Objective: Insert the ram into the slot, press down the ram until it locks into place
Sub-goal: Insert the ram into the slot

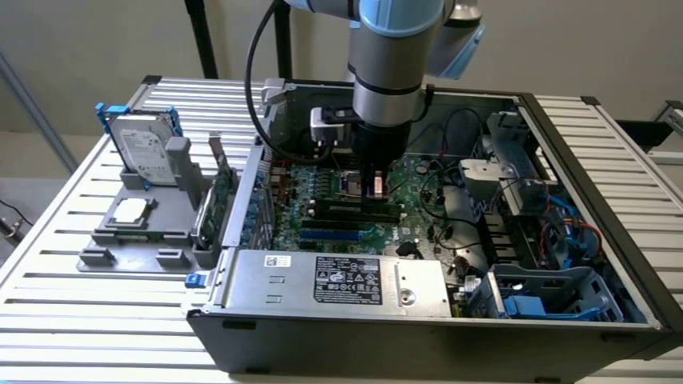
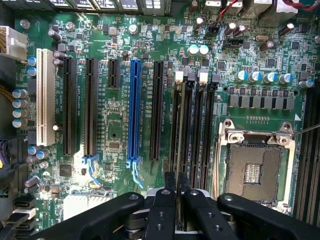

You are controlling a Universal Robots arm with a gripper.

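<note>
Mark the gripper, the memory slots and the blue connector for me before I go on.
gripper (image 2: 177, 186): wrist view, at its tip.
memory slots (image 2: 200, 125): wrist view, midway along one black socket.
blue connector (image 2: 134, 110): wrist view, middle of its length.

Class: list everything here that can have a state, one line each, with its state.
claw: shut on the ram
ram: gripped edge-on, along the slot; seating unclear
slot: under the ram; lock unclear
computer case: open
processor socket: empty
blue connector: empty

Silver-grey arm (image 1: 386, 88), pale blue joint caps (image 1: 401, 14), black cable (image 1: 254, 72); black pincer (image 2: 177, 182), round screws (image 2: 224, 198)
</note>
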